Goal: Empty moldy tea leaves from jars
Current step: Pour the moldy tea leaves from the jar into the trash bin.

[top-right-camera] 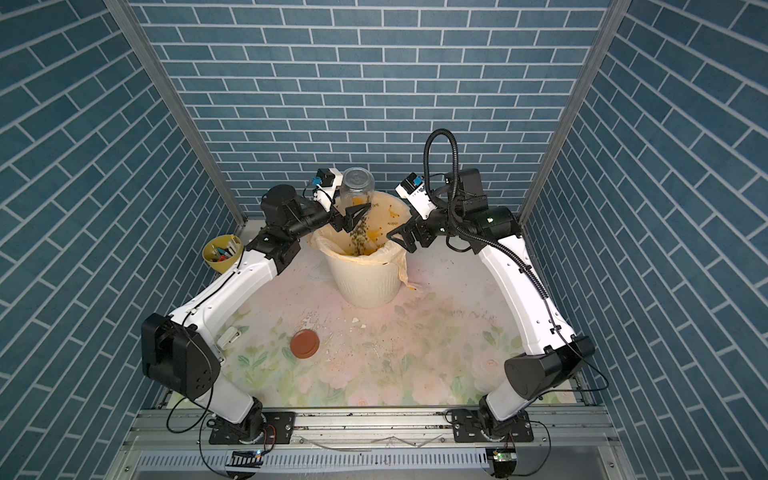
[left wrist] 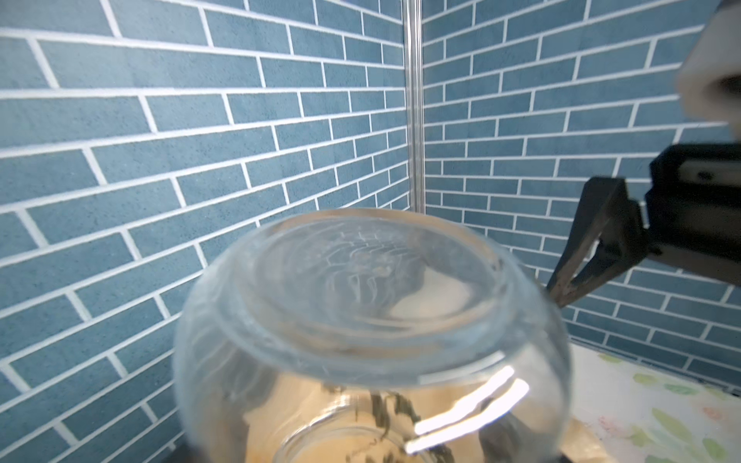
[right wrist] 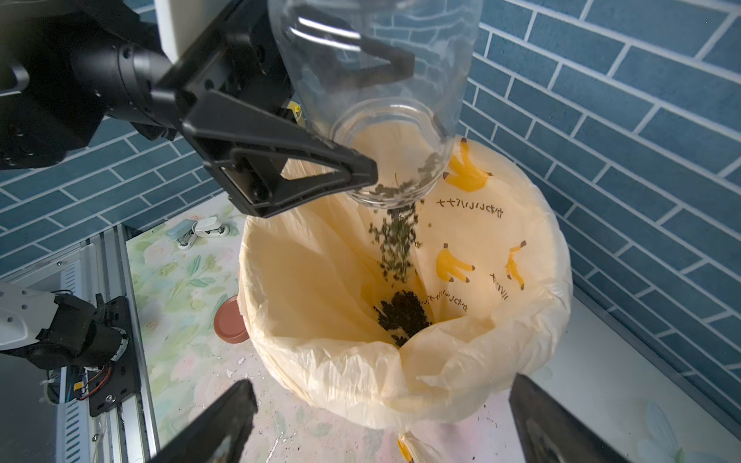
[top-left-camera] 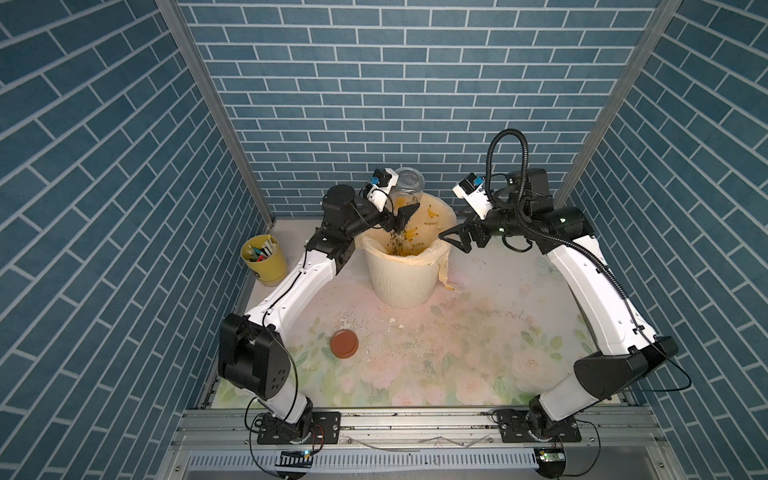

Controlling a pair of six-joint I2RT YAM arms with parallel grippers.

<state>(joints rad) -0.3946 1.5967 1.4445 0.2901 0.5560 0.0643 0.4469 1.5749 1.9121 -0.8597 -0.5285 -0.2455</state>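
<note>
The clear glass jar [top-left-camera: 409, 183] [top-right-camera: 357, 185] is tipped mouth-down over the cream bin [top-left-camera: 405, 286]. My left gripper [top-left-camera: 401, 216] [right wrist: 373, 116] is shut on it, one finger on each side of the glass. Dark olive moldy tea leaves [right wrist: 395, 240] stream from the jar's mouth [right wrist: 385, 188] into the banana-print bag and pile up at its bottom [right wrist: 405, 312]. In the left wrist view the jar [left wrist: 361, 320] fills the lower frame, base towards the camera. My right gripper [top-left-camera: 455, 241] [right wrist: 381, 391] stands open and empty beside the bin's right rim. The reddish-brown lid [top-left-camera: 344, 345] lies on the floral table.
A yellow cup of pens [top-left-camera: 264, 259] stands at the back left by the wall. A small white clip-like thing [right wrist: 200, 230] lies near the left arm. White crumbs and dark specks [top-left-camera: 390, 328] are scattered on the mat in front of the bin. Brick walls enclose three sides.
</note>
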